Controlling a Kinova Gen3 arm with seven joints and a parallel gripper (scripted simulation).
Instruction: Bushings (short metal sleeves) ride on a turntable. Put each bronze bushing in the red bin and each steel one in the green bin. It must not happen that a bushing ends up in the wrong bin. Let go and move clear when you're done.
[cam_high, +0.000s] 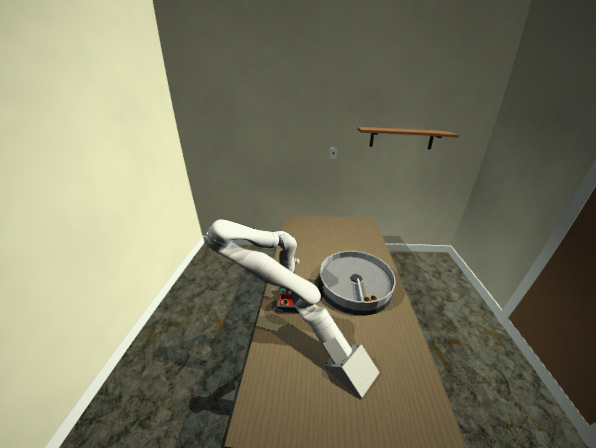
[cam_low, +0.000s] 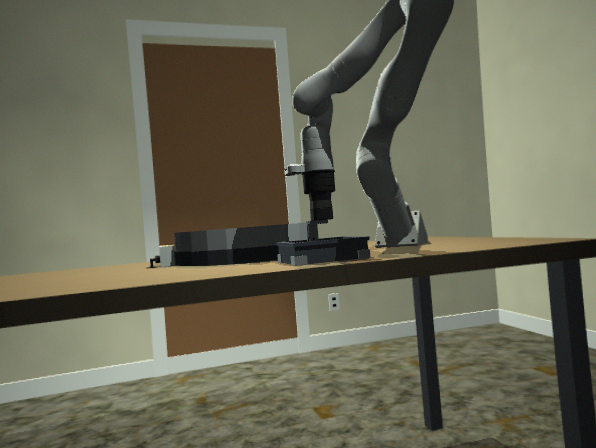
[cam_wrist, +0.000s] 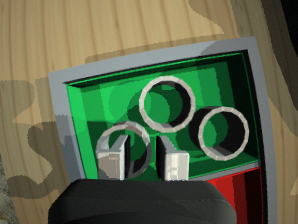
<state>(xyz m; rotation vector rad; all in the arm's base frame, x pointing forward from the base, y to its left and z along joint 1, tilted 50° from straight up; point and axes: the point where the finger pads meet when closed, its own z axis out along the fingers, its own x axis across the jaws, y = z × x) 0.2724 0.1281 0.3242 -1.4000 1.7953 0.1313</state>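
Observation:
My gripper (cam_low: 318, 230) (cam_wrist: 143, 150) is partly open and empty, low over the green bin (cam_high: 283, 290) (cam_wrist: 115, 102). In the wrist view three steel bushings are in this bin: one (cam_wrist: 142, 104) at the middle, one (cam_wrist: 246, 134) at the right, and one (cam_wrist: 126, 124) partly hidden by my left finger. The red bin (cam_high: 291, 297) (cam_wrist: 245, 192) adjoins it and holds a bronze bushing (cam_high: 285, 302). Two bronze bushings (cam_high: 366, 299) (cam_high: 374, 298) sit side by side on the turntable (cam_high: 340, 267), near its front wall.
The turntable has a raised rim (cam_high: 393, 285) and a pale bar (cam_high: 359, 290) running from its hub (cam_high: 355, 277) toward the bushings. It stands close beside the bins. The arm hides part of the bins in the top view. A shelf (cam_high: 407, 132) is on the back wall.

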